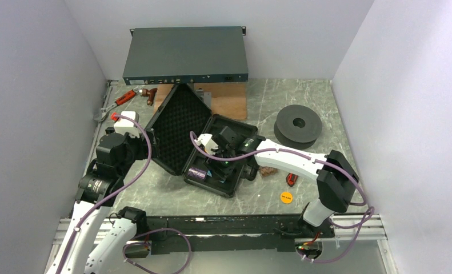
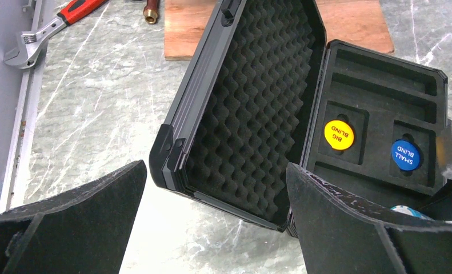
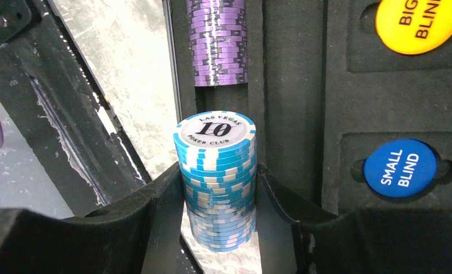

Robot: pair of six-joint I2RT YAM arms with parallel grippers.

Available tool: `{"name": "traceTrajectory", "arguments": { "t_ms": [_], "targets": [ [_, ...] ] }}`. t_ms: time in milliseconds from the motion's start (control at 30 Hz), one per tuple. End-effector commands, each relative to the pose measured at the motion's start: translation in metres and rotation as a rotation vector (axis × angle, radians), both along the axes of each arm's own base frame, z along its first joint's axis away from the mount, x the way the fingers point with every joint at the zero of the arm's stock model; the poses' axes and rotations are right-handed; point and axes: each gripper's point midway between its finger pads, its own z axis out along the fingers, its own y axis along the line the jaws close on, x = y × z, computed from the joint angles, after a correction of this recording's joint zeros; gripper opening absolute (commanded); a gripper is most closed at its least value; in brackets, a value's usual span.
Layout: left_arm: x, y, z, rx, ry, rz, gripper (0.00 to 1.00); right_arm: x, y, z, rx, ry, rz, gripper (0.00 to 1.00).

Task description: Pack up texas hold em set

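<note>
Nearest on the desk [image 1: 172, 197], right side, the orange disc [image 1: 286, 198] lies loose, not yet packed. Just beyond it are a small red-and-black item [image 1: 291, 179] and what looks like the brown chip roll [image 1: 267, 170], lying just right of the case and outside it. The black case [image 2: 383, 63] sits mid-desk with its foam lid [image 2: 252, 103] swung open to the left. The right hand [image 3: 219, 188] reaches into the tray, clenched on the teal chip roll [image 3: 215, 148], one finger on each side. The roll is lined up with the long trough at the tray's near edge (can't tell if it's seated or just above it). Further along the same trough the purple chip roll [image 3: 219, 43] is already in. The blue disc [image 3: 399, 168] and yellow disc [image 3: 419, 23] are each in a pocket farther back, done. The left hand [image 2: 216, 168] hovers left of the case at the lid's near corner, released and wide, holding nothing. Far side has non-task stuff: black spool [image 1: 298, 124], wooden board [image 1: 229, 103], red-handled wrench [image 1: 118, 103] and grey rack unit [image 1: 186, 56]. Judging progress as past halfway. Left to do are seating the teal roll, packing the brown roll and orange disc, and closing the lid.
</note>
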Motion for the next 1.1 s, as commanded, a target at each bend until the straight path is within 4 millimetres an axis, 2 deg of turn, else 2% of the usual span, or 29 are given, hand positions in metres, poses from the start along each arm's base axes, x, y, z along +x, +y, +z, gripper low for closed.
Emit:
{"name": "traceTrajectory", "arguments": {
  "t_ms": [0,500,1067],
  "targets": [
    [0.001,0.002,0.009,0.003,-0.034,0.007,0.99,0.014,0.022,0.022,0.067,-0.077,0.010,0.00],
    [0.000,0.003,0.010,0.004,-0.037,0.011,0.99,0.014,0.024,-0.006,-0.049,-0.095,0.027,0.00],
    [0.000,0.003,0.009,0.005,-0.036,0.013,0.99,0.010,0.024,-0.021,-0.096,-0.085,0.046,0.00]
  ]
}}
